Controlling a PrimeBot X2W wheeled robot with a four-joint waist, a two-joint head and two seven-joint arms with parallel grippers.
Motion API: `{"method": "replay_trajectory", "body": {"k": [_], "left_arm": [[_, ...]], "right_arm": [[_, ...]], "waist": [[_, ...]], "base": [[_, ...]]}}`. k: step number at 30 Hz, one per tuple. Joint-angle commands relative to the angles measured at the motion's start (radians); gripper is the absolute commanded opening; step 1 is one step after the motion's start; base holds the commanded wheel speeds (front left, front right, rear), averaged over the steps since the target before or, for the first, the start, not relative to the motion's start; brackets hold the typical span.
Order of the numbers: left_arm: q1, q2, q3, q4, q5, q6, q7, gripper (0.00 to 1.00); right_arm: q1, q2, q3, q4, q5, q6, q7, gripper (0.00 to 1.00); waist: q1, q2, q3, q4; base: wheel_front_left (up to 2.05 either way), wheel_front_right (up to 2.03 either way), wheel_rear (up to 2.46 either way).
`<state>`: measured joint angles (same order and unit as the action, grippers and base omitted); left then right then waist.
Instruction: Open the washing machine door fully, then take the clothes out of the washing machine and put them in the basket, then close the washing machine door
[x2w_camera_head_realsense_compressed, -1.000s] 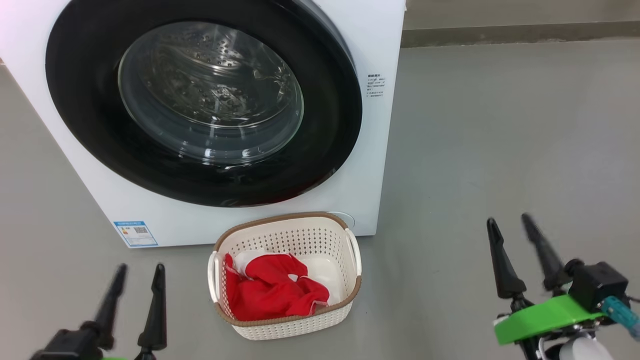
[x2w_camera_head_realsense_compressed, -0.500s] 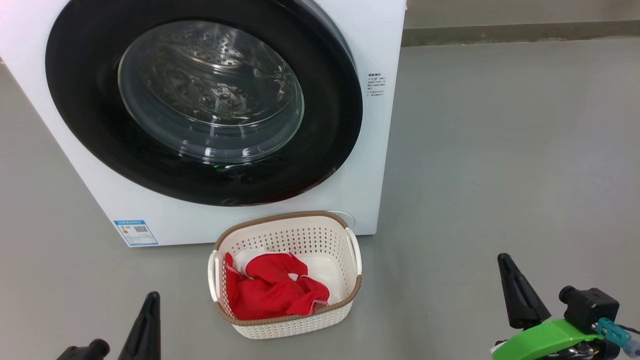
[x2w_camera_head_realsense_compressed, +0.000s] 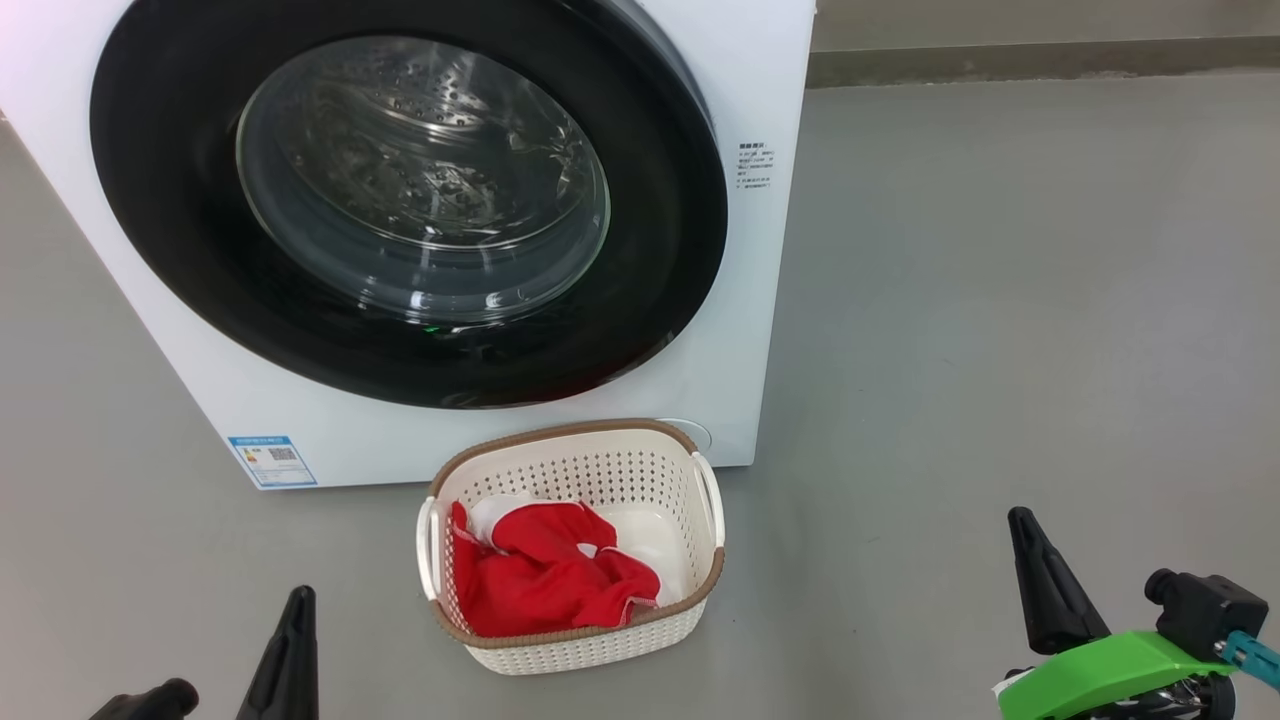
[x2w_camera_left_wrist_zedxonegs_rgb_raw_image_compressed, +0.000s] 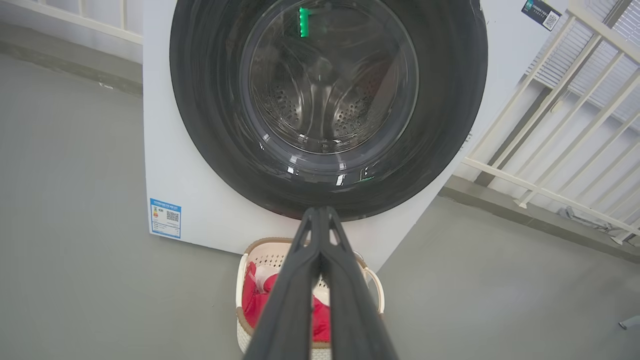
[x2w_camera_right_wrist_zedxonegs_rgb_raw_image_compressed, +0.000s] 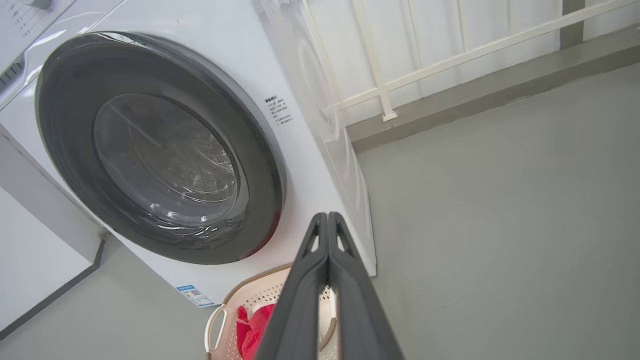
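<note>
Nearest you, the left gripper (x2w_camera_left_wrist_zedxonegs_rgb_raw_image_compressed: 320, 212) and the right gripper (x2w_camera_right_wrist_zedxonegs_rgb_raw_image_compressed: 327, 216) each had their two dark fingers pressed together on nothing, high over the grey floor (x2w_camera_head_realsense_compressed: 1000, 300) on either side of the basket (x2w_camera_head_realsense_compressed: 590, 650). You saw the red and white clothes (x2w_camera_head_realsense_compressed: 540, 585) lying inside that basket, which stood just in front of the washing machine (x2w_camera_head_realsense_compressed: 760, 330). Beyond it, the door (x2w_camera_head_realsense_compressed: 160, 200) lay flat against the machine's front, the steel drum (x2w_camera_head_realsense_compressed: 400, 130) showing through its glass.
</note>
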<state>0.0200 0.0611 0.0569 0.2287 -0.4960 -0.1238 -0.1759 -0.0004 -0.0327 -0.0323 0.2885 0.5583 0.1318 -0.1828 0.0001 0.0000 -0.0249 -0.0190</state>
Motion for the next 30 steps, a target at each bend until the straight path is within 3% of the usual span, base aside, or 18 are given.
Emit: {"method": "replay_trajectory", "body": {"k": [1, 30], "left_arm": [[-0.040, 0.008, 0.013, -0.020, -0.029, -0.002, 0.007, 0.00], [-0.065, 0.003, 0.026, -0.010, -0.337, -0.003, 0.087, 0.00]], "right_arm": [[-0.044, -0.011, -0.007, -0.029, 0.026, 0.000, 0.007, 0.00], [-0.062, -0.013, -0.029, -0.033, 0.317, 0.000, 0.089, 0.00]], "waist": [[-0.0001, 0.0000, 0.000, 0.000], [-0.0001, 0.0000, 0.008, 0.006]], "base": [[0.00, 0.00, 0.00], [0.00, 0.00, 0.00]]}}
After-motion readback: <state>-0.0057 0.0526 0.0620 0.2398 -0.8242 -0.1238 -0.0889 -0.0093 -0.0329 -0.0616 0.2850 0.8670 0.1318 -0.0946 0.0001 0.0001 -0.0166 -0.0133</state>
